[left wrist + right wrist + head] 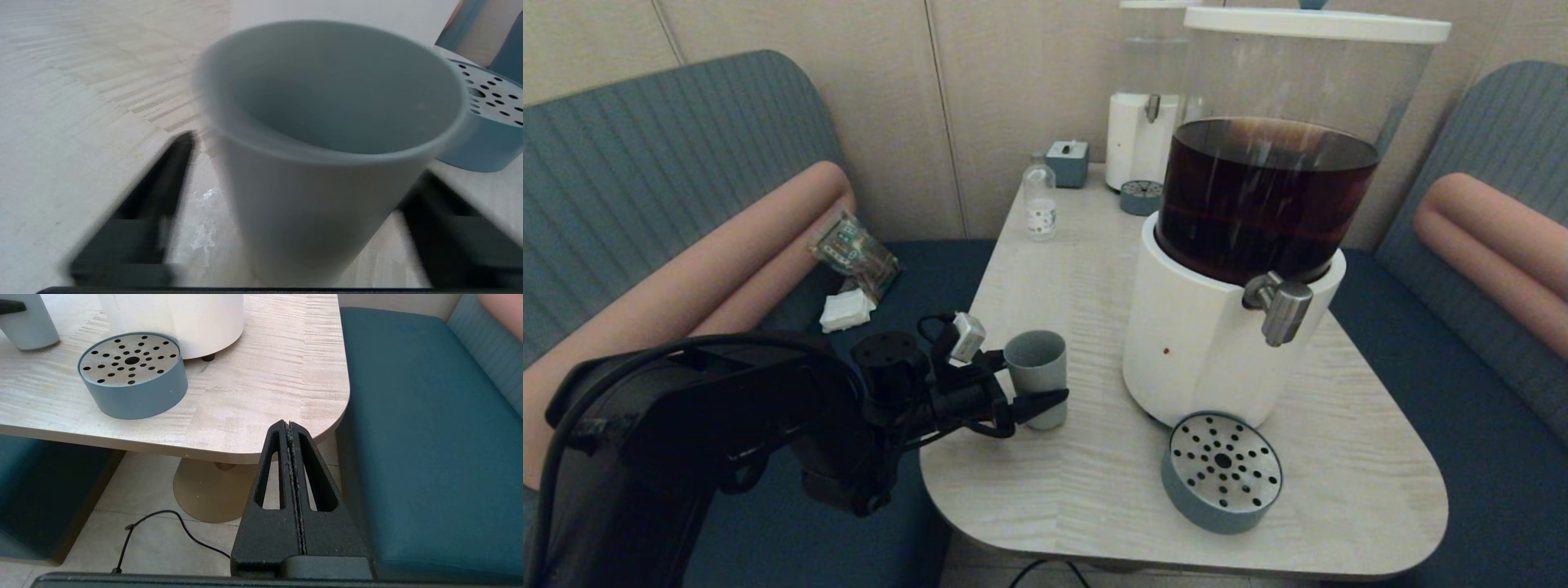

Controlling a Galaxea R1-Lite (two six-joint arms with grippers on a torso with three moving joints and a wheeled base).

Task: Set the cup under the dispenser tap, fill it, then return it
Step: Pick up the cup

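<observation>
The grey-blue cup (1037, 363) stands upright on the table (1094, 498), to the left of the big white-based dispenser (1192, 343) holding dark brown liquid. Its inside (327, 94) shows no liquid. My left gripper (1033, 377) is open around the cup, one finger (1045, 402) in front and the other behind; in the left wrist view a gap shows beside the finger (163, 179). The steel dispenser tap (1282, 306) sticks out to the right, well apart from the cup. My right gripper (289, 424) is shut on nothing, parked just past the table's front right corner.
The round grey-blue drip tray (1223, 469) with perforated metal top lies below the tap, in front of the dispenser base. At the back stand a smaller white dispenser (1143, 139), its small tray (1141, 197), a clear bottle (1040, 200) and a small box (1067, 162). Benches flank the table.
</observation>
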